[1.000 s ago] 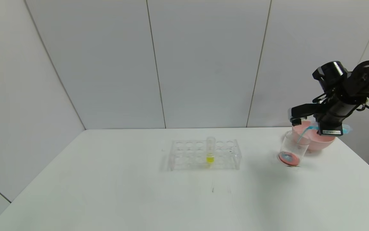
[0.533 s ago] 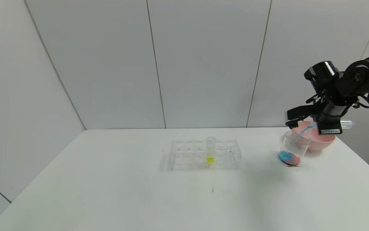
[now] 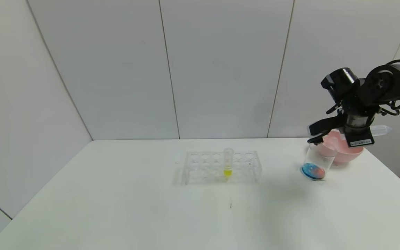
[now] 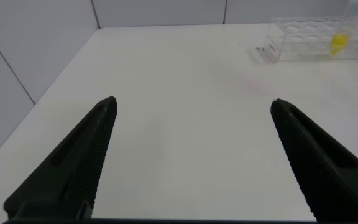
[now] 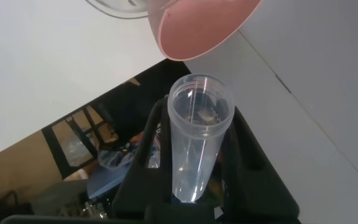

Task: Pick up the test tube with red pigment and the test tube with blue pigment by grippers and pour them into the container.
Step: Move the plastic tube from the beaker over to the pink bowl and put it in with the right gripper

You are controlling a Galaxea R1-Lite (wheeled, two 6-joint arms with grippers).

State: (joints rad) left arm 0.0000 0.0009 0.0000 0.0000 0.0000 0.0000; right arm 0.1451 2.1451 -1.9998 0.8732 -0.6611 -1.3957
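Note:
My right gripper [image 3: 359, 133] is shut on a small clear test tube [image 3: 380, 130], held level above the container [image 3: 316, 160] and the pink bowl. The tube looks empty, and no blue stream leaves it. In the right wrist view the same tube [image 5: 197, 143] sits between the two black fingers [image 5: 151, 146], its open mouth showing. The clear beaker stands on the table with blue and red liquid pooled at its bottom [image 3: 312, 171]. No tube with red pigment is in view. My left gripper [image 4: 191, 106] is open and empty above bare table, seen only in the left wrist view.
A clear many-holed rack [image 3: 200, 166] stands mid-table with a yellow-liquid tube [image 3: 228, 164] in it; it also shows in the left wrist view [image 4: 303, 40]. A pink bowl [image 3: 345, 153] sits just behind the beaker, near the table's right edge, and shows in the right wrist view [image 5: 204, 25].
A blue stream ran from the tube into the beaker and has stopped. The blue pool in the beaker grew. My right gripper rose and shifted slightly left with the tube.

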